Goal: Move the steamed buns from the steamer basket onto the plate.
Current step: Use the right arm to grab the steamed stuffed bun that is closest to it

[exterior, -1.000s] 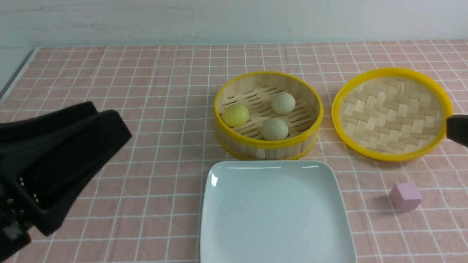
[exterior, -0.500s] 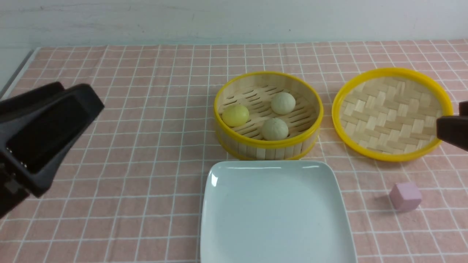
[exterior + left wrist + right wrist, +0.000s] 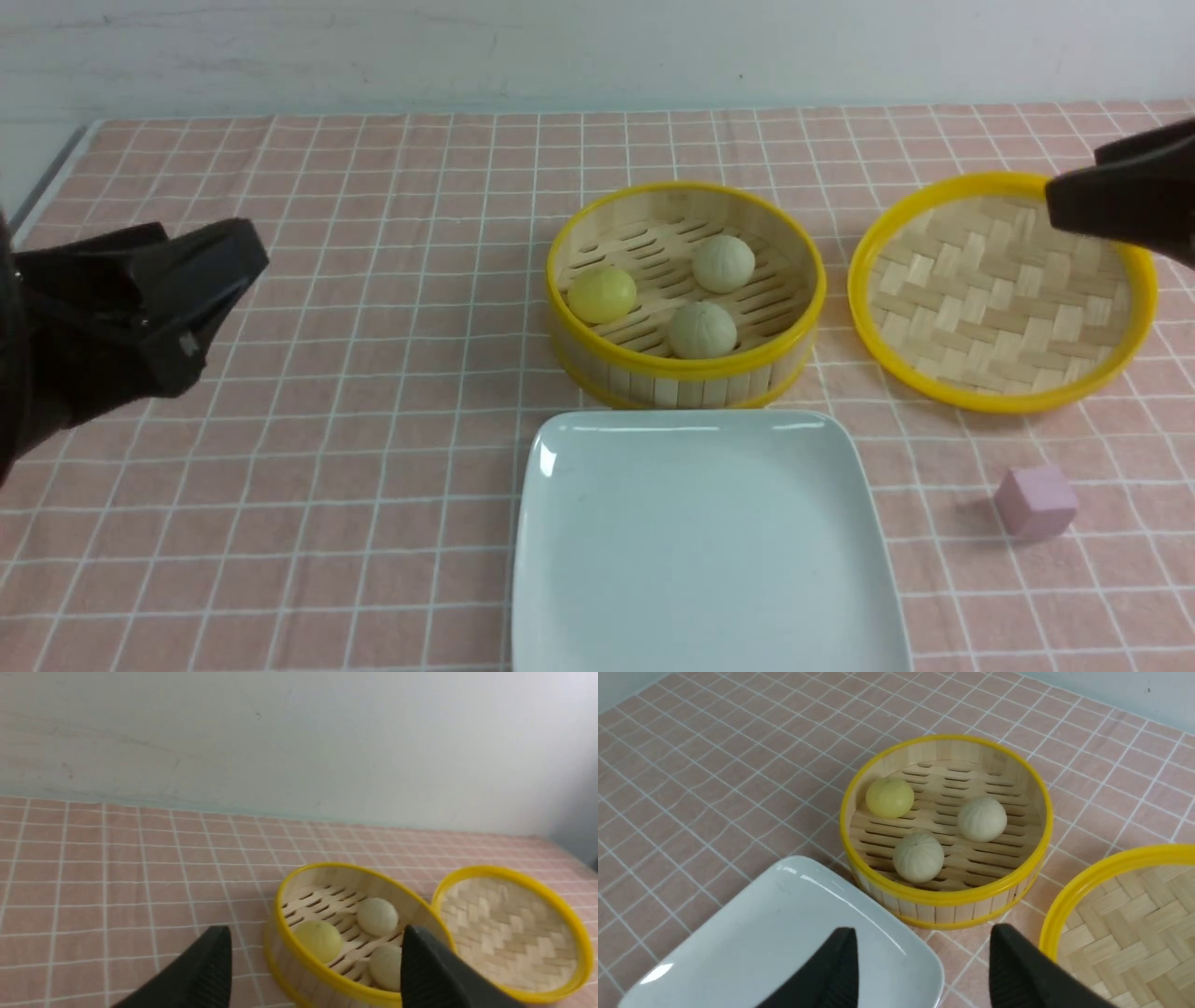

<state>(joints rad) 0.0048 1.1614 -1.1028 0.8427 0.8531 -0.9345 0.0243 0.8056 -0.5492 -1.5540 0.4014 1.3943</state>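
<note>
The steamer basket (image 3: pixel 686 369) stands at the table's middle with a yellow bun (image 3: pixel 601 295) and two pale beige buns (image 3: pixel 723 263) (image 3: pixel 702 329) inside. The empty white plate (image 3: pixel 700 541) lies just in front of it. My left gripper (image 3: pixel 219 261) hangs open and empty far to the basket's left. My right gripper (image 3: pixel 1060 201) is raised over the woven tray, open and empty. The left wrist view shows the basket (image 3: pixel 308 970) and buns (image 3: pixel 320 940) between its open jaws (image 3: pixel 315 952). The right wrist view shows the basket (image 3: pixel 945 905), plate (image 3: pixel 784 933) and open jaws (image 3: pixel 922 952).
A shallow yellow-rimmed tray with a woven bottom (image 3: pixel 999 294) sits right of the basket. A pink cube (image 3: pixel 1034 501) lies at the front right. A pink checked cloth (image 3: pixel 373 280) covers the table; a white wall stands behind.
My left gripper has lowered and turned, now pointing right. My right gripper has moved from the tray's right edge to above its back right rim.
</note>
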